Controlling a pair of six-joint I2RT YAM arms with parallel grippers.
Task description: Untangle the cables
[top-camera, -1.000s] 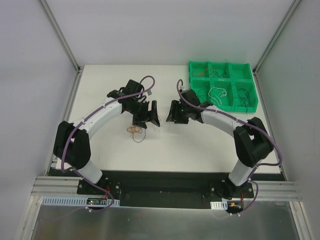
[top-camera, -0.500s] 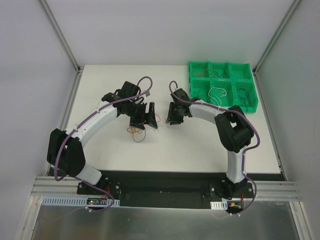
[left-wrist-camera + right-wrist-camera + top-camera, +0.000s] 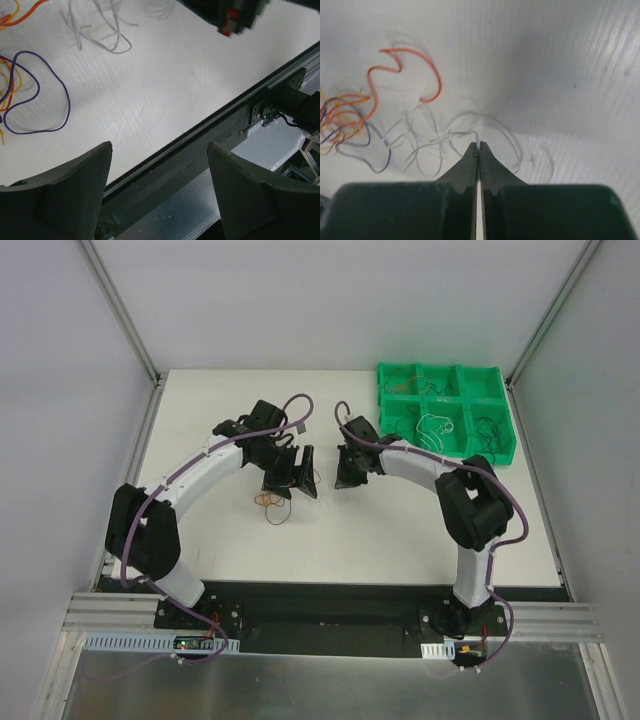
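Note:
The cables lie as a small orange, red and purple tangle [image 3: 270, 502] on the white table, by my left gripper. In the right wrist view, my right gripper [image 3: 478, 146] is shut on a thin white cable [image 3: 470, 133] whose loops spread left on the table. A curly red-orange strand [image 3: 439, 82] lies beyond it, and the orange-purple knot [image 3: 342, 120] sits at the left edge. My left gripper [image 3: 160, 150] stands wide open with nothing between its fingers. From it I see a purple loop [image 3: 67, 107] and white strands [image 3: 100, 42] at upper left.
A green compartment tray [image 3: 440, 367] stands at the back right, with a few loose wires in its cells. The table's near edge and black rail [image 3: 210, 135] run across my left wrist view. Grey walls close in both sides.
My right gripper has closed, pinching the white cable. The right arm's elbow has swung in toward the middle. My left arm has shifted only slightly and stays open.

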